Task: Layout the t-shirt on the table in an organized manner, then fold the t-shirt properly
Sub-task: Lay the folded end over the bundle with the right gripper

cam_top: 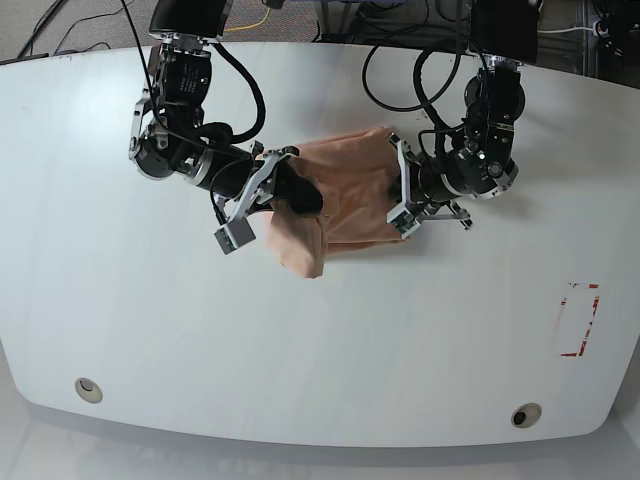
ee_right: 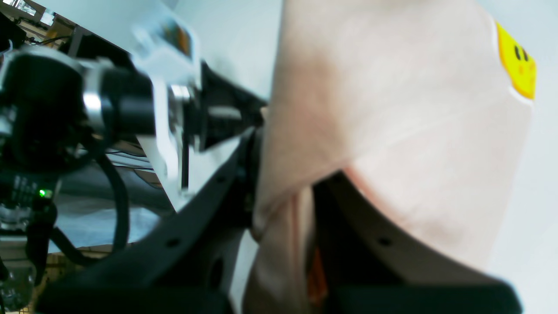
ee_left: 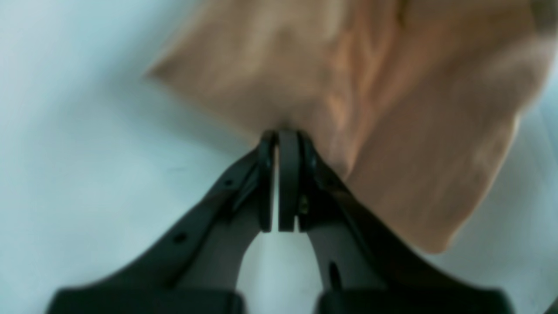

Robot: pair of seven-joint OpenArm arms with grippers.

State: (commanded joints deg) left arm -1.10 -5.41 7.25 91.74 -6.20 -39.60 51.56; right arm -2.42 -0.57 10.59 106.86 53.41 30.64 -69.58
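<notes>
Base view showed the t-shirt (cam_top: 340,195) bunched mid-table (cam_top: 300,360), held between both arms. Left gripper (ee_left: 282,137) had its jaws clamped together on a fabric edge. Right gripper (ee_right: 279,192) had its jaws closed on cloth, fabric draped over one finger. Smiley print (ee_right: 516,65) was visible. Red tape mark (cam_top: 580,320) lay well apart.

Robotics lab, white table (cam_top: 330,350) with red tape mark (cam_top: 578,320); cables (cam_top: 400,60) trailing behind
</notes>
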